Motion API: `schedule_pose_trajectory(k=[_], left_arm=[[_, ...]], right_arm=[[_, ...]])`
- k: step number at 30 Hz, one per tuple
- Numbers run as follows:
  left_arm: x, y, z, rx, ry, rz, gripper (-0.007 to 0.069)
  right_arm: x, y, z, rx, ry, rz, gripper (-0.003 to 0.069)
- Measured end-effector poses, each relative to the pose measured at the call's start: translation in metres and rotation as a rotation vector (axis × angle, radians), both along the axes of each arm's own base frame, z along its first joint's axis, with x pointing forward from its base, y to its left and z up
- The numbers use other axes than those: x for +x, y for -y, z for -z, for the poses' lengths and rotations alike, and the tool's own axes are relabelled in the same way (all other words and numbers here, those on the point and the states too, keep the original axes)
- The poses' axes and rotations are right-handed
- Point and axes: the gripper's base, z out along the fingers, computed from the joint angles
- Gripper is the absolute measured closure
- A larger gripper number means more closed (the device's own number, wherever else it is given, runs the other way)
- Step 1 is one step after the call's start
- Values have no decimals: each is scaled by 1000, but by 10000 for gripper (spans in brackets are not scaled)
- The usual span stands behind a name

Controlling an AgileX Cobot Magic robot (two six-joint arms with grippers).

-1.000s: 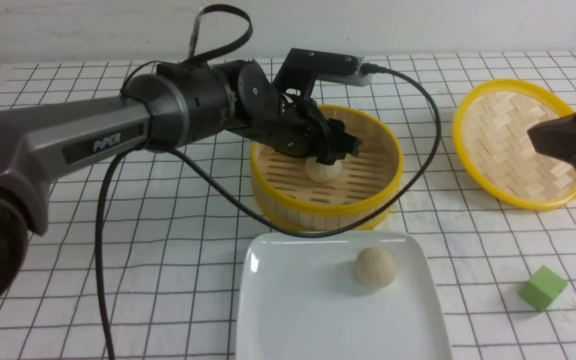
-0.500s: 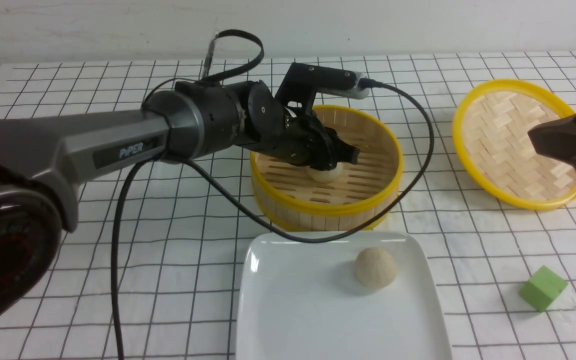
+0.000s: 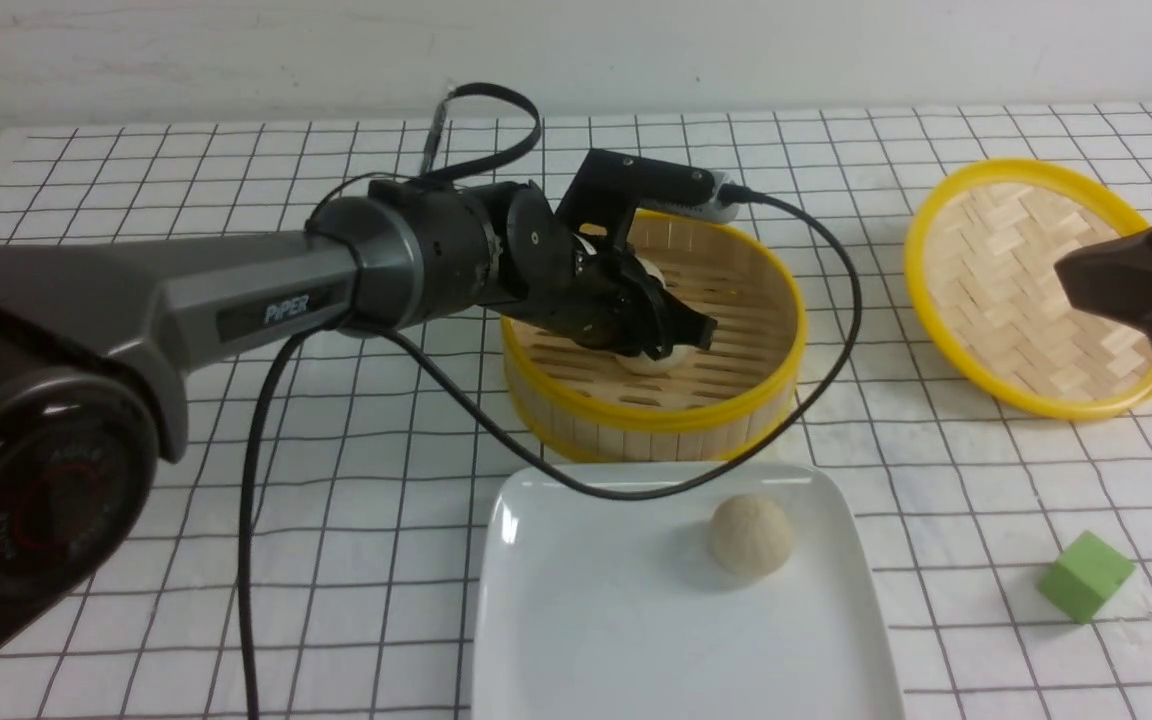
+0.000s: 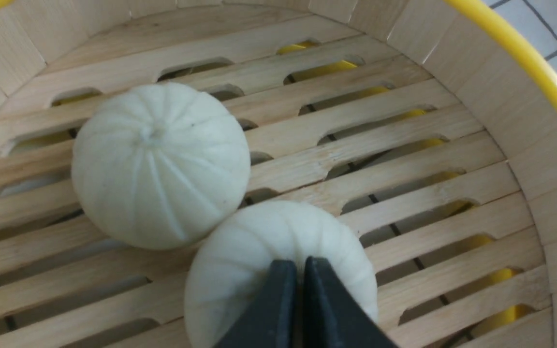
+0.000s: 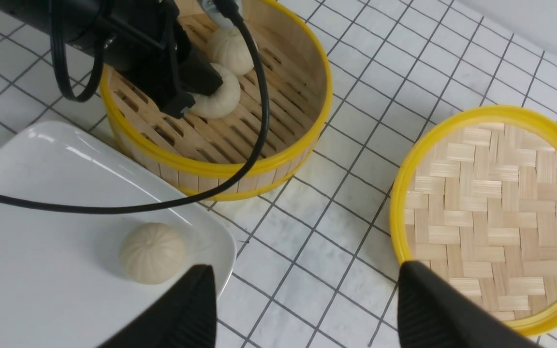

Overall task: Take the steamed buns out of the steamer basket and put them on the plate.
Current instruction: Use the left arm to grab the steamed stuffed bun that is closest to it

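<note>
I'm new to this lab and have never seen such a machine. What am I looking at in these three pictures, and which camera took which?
This is a robot with two arms, each ending in a gripper. The wide picture comes from a camera between the arms, looking forward. The other two come from cameras on the wrists.

On the gridded table stand a bamboo steamer basket, a woven lid, a white plate and a green block.

The left gripper reaches into the basket, jaws nearly together, pinching the top of the nearer bun, which touches the farther bun. A third bun lies on the plate. The right gripper hangs open above the table, holding nothing.
</note>
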Motion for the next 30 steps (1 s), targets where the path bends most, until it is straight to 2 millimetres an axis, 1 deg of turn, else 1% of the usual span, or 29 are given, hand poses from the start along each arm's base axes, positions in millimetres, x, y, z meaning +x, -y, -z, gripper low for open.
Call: schedule_pose_trajectory(k=[1, 2, 3, 4, 5, 6, 9, 10, 13, 15, 18, 24, 26, 30], left_arm=[[0, 0, 0, 1, 0, 0, 526], [0, 0, 0, 2, 1, 1, 520], [0, 0, 0, 3, 0, 2, 494], [0, 0, 0, 4, -2, 3, 456], [0, 0, 0, 4, -3, 3, 396], [0, 0, 0, 5, -4, 4, 379], [-1, 0, 1, 4, -8, 3, 242], [-1, 0, 1, 3, -10, 4, 215], [-1, 0, 1, 0, -12, 2, 190], [-1, 0, 1, 0, -12, 2, 206], [0, 0, 0, -2, -6, 0, 270], [1, 0, -1, -2, 20, -4, 545], [1, 0, -1, -2, 20, -4, 587], [1, 0, -1, 0, 15, -2, 599]], right_arm=[[0, 0, 0, 0, 0, 0, 164], [0, 0, 0, 0, 0, 0, 164], [0, 0, 0, 0, 0, 0, 164], [0, 0, 0, 0, 1, 0, 164], [0, 0, 0, -1, 2, 0, 164], [0, 0, 0, -1, 2, 0, 164], [0, 0, 0, -1, 2, 0, 164], [0, 0, 0, -1, 2, 0, 164], [0, 0, 0, -1, 3, 0, 164], [0, 0, 0, 0, 4, 0, 164], [0, 0, -1, 1, 8, 0, 164], [1, 0, -1, 4, 13, 0, 164], [1, 0, -1, 4, 13, -1, 164], [1, 0, -1, 5, 14, -1, 164]])
